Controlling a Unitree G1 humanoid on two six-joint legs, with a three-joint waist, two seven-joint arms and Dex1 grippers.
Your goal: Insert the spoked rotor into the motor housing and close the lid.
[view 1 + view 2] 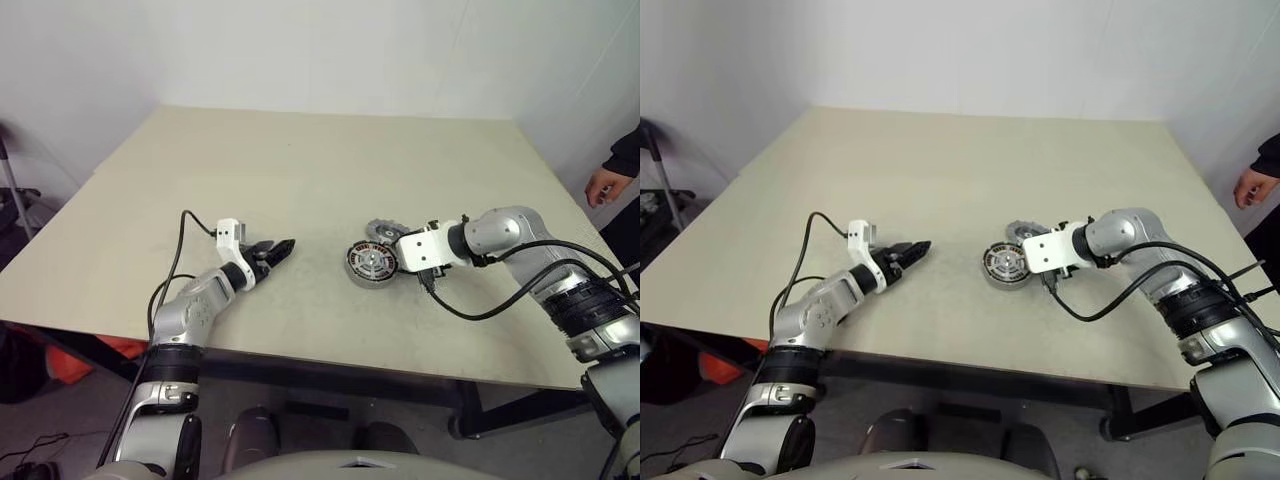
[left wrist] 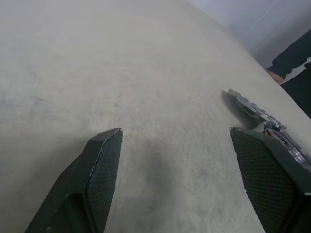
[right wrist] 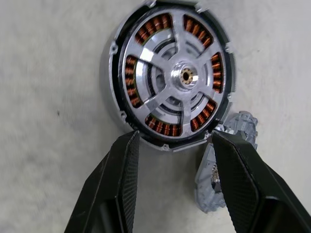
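The right gripper (image 3: 172,182) is hanging just above the shallow round grey metal motor housing (image 3: 167,77), its two black fingers standing partly apart and holding nothing. The flat silver spoked rotor (image 3: 182,77) with dark rim is already sitting inside the housing, copper windings showing between its spokes. The dull-grey notched lid (image 3: 228,165) is lying just beside the housing, on the beige table (image 1: 300,170). The left gripper (image 1: 283,246) is resting well apart from the housing, wide open and empty.
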